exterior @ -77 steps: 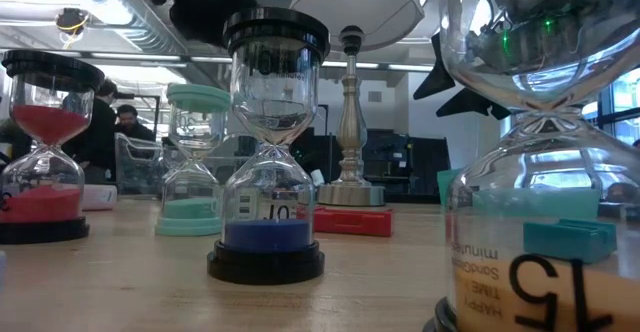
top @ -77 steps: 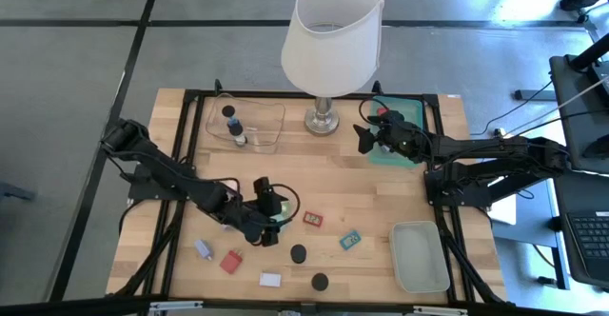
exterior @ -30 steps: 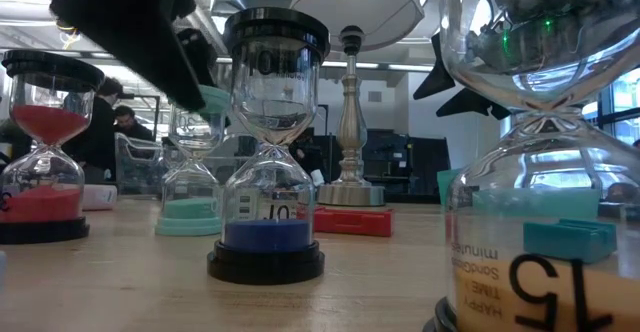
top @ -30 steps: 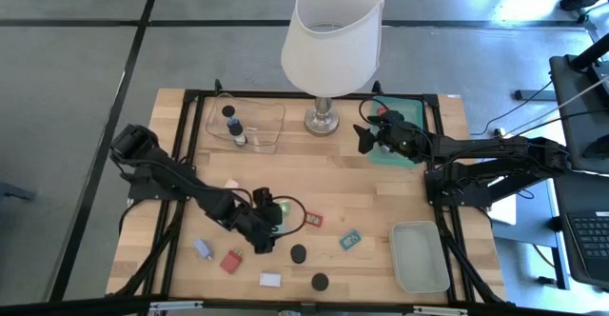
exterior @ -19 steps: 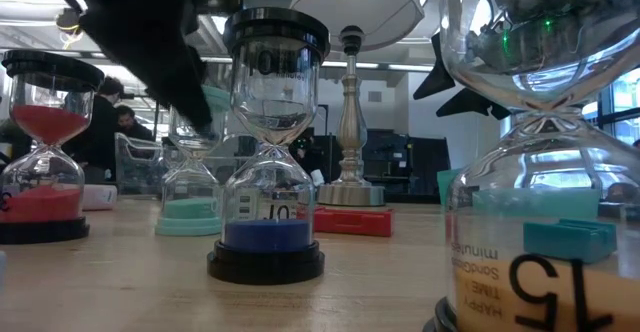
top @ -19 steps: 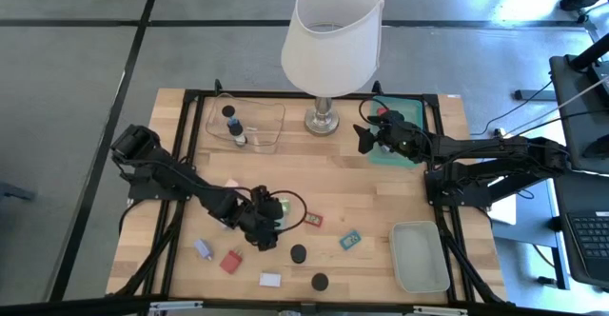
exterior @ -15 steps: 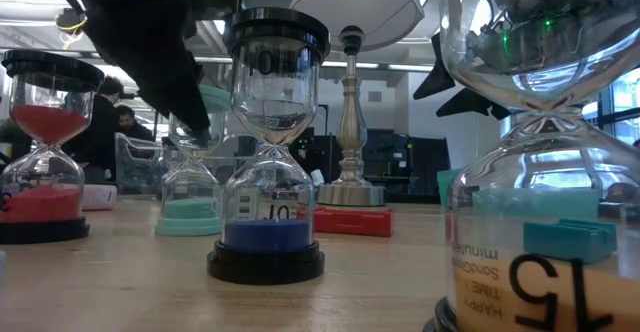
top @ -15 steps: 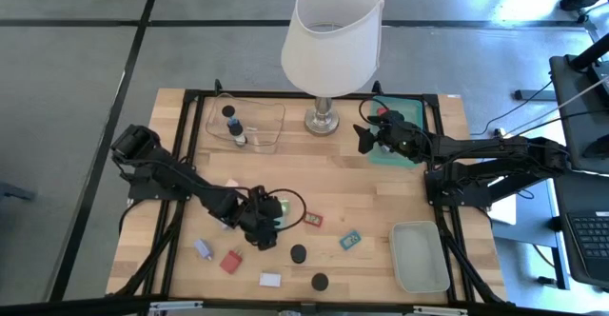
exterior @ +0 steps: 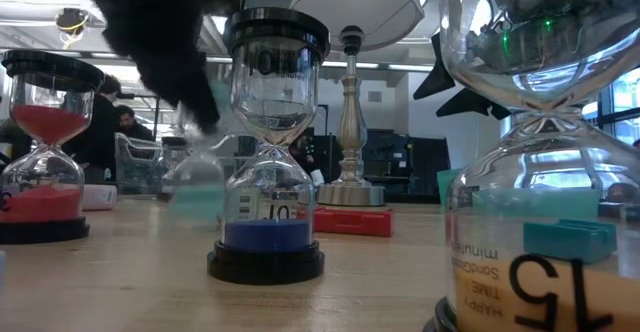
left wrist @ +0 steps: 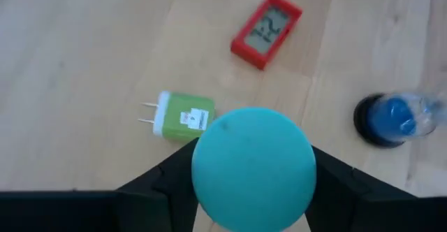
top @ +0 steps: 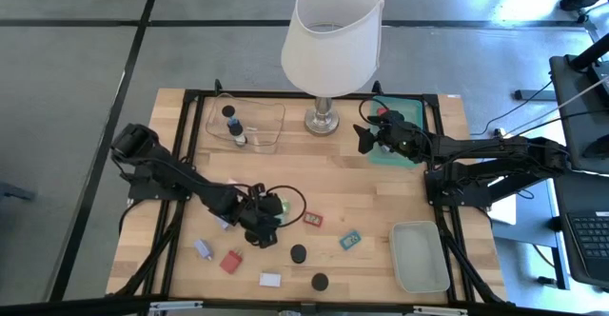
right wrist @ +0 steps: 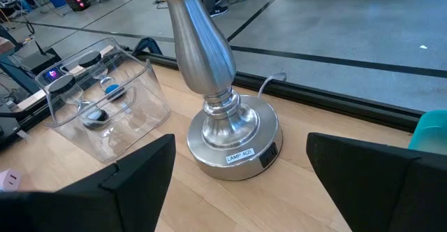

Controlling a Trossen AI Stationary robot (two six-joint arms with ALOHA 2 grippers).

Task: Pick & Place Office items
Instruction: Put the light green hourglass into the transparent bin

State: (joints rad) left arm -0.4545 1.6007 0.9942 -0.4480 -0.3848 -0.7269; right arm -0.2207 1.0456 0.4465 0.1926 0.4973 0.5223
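Note:
A teal sand timer (left wrist: 253,168) stands near the table's front left, blurred in the low view (exterior: 195,187), with my left gripper (top: 259,223) shut on its top. Beyond it lie a green-and-white plug (left wrist: 183,115) and a red clock (left wrist: 267,29), and a black-capped blue timer (left wrist: 391,117) stands to one side. More small items lie near the front edge: a red block (top: 231,261), a white block (top: 270,279) and a teal clock (top: 350,240). My right gripper (right wrist: 241,204) hangs open at the back right, beside the lamp's foot (right wrist: 234,138), touching nothing. My left gripper pinches the teal timer's round top cap (left wrist: 209,183) between its two fingers (left wrist: 157,190), one on each side of the cap. The fingers slant down at it from above and from the table's left. Whether the timer's foot (exterior: 195,212) is clear of the table I cannot tell.
The white-shaded lamp (top: 333,40) stands at the back middle, with a clear tray (top: 262,140) to its left and a teal tray (top: 395,154) under my right gripper. A pale tray (top: 419,257) sits at the front right. Black-capped timers (top: 299,253) (top: 319,281) stand close by.
My left gripper has rolled a little at the wrist and taken hold of the teal timer's top cap. The timer, sharp and upright half a second ago in the low view, now shows blurred and shifted. My right arm has kept still.

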